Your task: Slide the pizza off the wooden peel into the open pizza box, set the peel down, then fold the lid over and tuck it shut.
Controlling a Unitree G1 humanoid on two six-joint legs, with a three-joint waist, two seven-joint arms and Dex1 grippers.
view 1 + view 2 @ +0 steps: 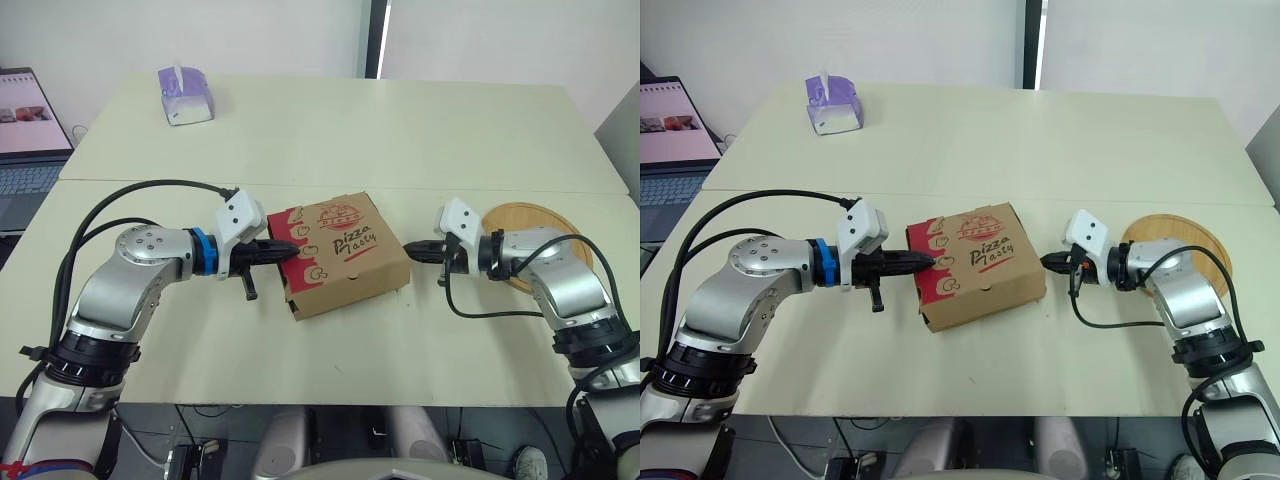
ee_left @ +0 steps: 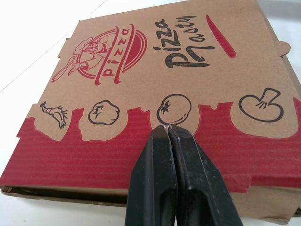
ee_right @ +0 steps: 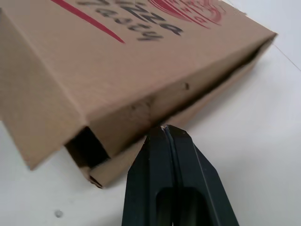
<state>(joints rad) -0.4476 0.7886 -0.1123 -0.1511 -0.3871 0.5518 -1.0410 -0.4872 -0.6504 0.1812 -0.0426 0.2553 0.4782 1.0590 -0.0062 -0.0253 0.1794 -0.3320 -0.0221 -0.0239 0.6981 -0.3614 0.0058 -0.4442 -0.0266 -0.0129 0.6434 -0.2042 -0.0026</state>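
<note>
The brown and red pizza box [image 1: 340, 250] lies on the table with its lid folded down over it. My left gripper [image 1: 292, 249] is shut, and its tips press on the lid's red front flap [image 2: 141, 150] at the box's left side. My right gripper [image 1: 410, 250] is also shut, its tips touching the box's right side wall [image 3: 155, 106], where a dark gap shows under the lid. The round wooden peel [image 1: 540, 235] lies flat on the table to the right, behind my right arm.
A purple tissue box [image 1: 185, 96] stands at the far left of the table. A laptop [image 1: 25, 140] is open on a separate surface to the left. A seam [image 1: 400, 188] runs between the two tabletops behind the box.
</note>
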